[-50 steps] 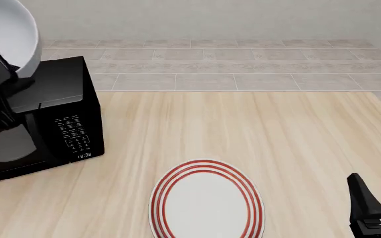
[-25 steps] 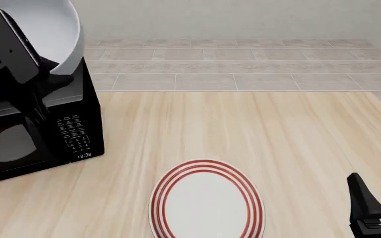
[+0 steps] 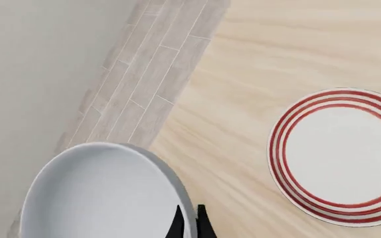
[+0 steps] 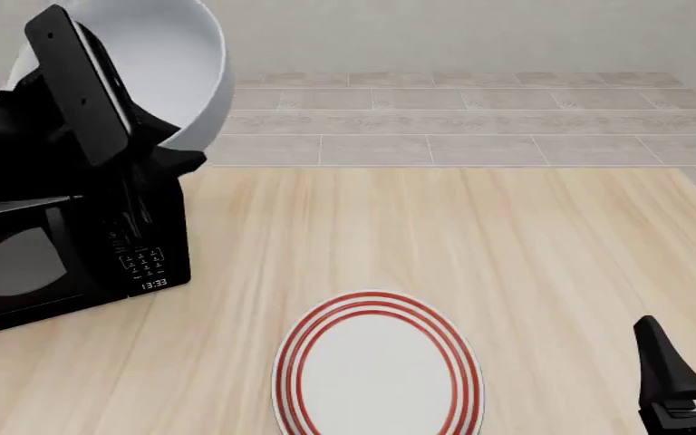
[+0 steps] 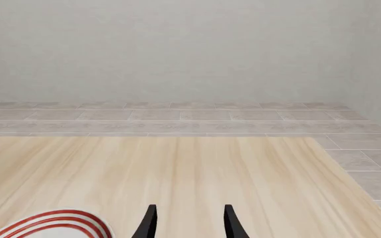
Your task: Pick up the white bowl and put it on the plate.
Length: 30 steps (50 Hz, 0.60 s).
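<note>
Rightward over the microwave (image 4: 70,263) swings my left arm, fingers (image 3: 190,225) clamped on the white bowl (image 4: 173,63)'s rim; my right fingers (image 5: 187,223) rest parted beside the plate (image 4: 379,376).

Glossy white bowl (image 4: 167,63); smooth pale wood-grain table (image 4: 469,245); glossy black microwave (image 4: 33,263).

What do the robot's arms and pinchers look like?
Both arms are plain matte black, with no stickers, writing or cables showing. The left arm looks chunky and boxy, with flat slab-like parts. The left gripper and right gripper each end in two thin black fingers that taper to narrow tips, like little fins.
</note>
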{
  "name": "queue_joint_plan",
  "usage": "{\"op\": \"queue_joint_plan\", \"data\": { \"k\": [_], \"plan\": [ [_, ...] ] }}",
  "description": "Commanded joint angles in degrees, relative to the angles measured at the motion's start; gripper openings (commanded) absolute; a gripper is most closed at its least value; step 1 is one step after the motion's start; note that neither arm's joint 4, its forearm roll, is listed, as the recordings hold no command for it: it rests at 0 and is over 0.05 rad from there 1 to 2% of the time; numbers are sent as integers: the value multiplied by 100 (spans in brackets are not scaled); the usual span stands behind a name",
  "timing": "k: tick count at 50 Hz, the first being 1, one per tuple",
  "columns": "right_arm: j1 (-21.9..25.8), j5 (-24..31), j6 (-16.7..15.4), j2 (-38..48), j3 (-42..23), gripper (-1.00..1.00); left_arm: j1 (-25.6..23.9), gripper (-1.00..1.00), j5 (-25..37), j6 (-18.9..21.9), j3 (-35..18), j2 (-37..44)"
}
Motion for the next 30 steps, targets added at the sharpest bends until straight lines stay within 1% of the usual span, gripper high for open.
{"op": "queue_joint_plan", "data": {
  "k": [1, 12, 15, 20, 26, 30],
  "plan": [
    [-23, 15, -1, -8, -4, 100, -445, -100, -14, -301, -33, 98],
    [-22, 15, 0, -8, -4, 100, -851, -100, -69, -311, 209, 95],
    [-22, 15, -1, -7, -4, 100, -863, -100, -120, -267, 266, 142],
    [-23, 15, 0, -10, -4, 100, -1014, -100, -166, -317, 323, 174],
    [-21, 15, -1, -9, -4, 100, -1250, -100, -172, -514, 330, 167],
    [-22, 15, -1, -9, -4, 100, -1386, -100, -201, -556, 399, 175]
  ]
}}
